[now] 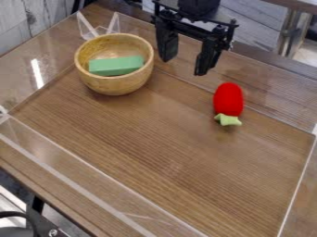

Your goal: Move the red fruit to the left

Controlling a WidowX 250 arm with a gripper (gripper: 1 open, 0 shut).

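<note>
Single view only. Camera sits high at near edge of worktop (161, 167), looks down and across toward far side. Frame slightly rotated, wood grain runs diagonally. Moderately close: worktop fills most of frame. Claw (183, 61) enters from top centre, facing camera. Near-left corner shows floor below worktop edge.

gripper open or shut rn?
Open. The gripper shows its two dark fingers spread apart with a clear gap, nothing between them; the red fruit lies apart on the table.
</note>
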